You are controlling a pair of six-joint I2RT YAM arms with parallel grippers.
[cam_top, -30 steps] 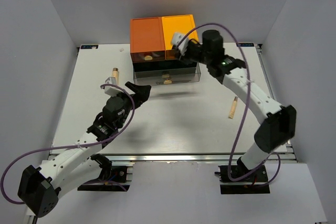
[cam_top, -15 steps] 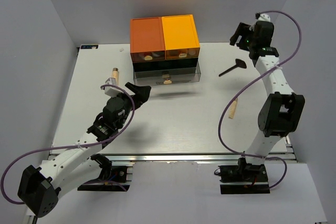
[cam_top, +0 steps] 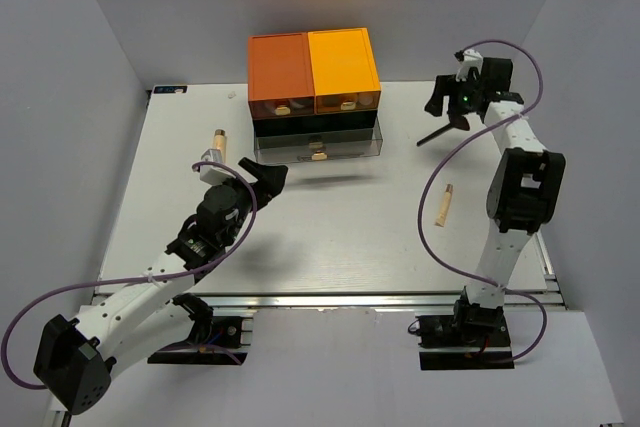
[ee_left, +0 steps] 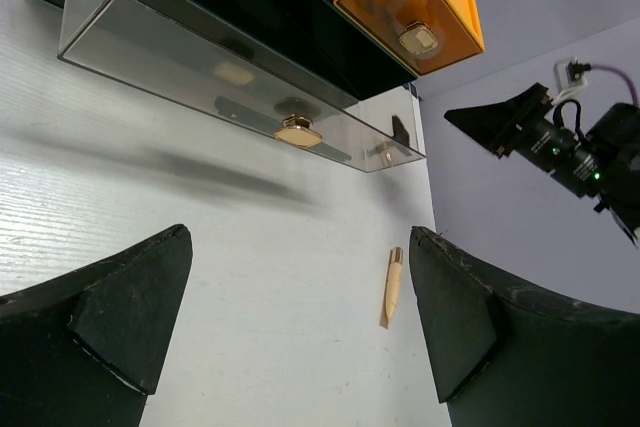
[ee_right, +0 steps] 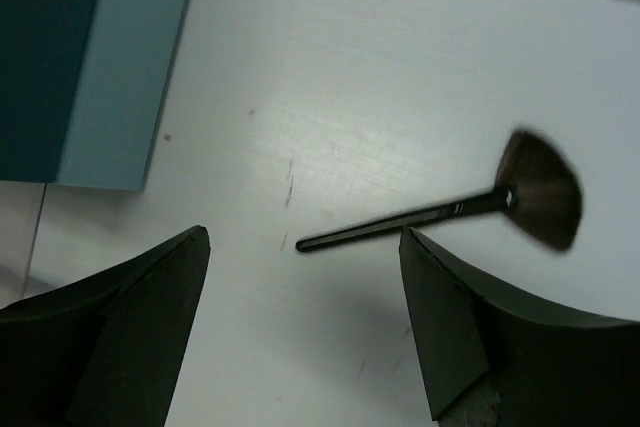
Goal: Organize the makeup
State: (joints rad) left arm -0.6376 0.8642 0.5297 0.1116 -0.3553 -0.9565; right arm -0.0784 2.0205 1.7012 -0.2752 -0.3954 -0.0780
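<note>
A thin black fan brush (cam_top: 441,132) lies on the table at the back right, right of the drawer box. In the right wrist view the brush (ee_right: 420,215) lies just ahead of my jaws. My right gripper (cam_top: 441,99) hovers above it, open and empty (ee_right: 305,237). One beige tube (cam_top: 443,205) lies on the right side of the table and shows in the left wrist view (ee_left: 391,287). Another beige tube (cam_top: 218,139) lies at the left. My left gripper (cam_top: 264,177) is open and empty (ee_left: 300,247), in front of the box. Sponges, puff and jar are out of view.
The orange-and-dark drawer box (cam_top: 311,71) stands at the back centre. Its clear bottom drawer (cam_top: 318,148) is pulled out, with a gold knob (ee_left: 298,131). Grey walls close in the table on three sides. A dark teal block edge (ee_right: 90,57) shows at the upper left of the right wrist view.
My right arm swung from the top of the drawer box to the back right corner, then shifted a little left over the fan brush. My left arm has not moved.
</note>
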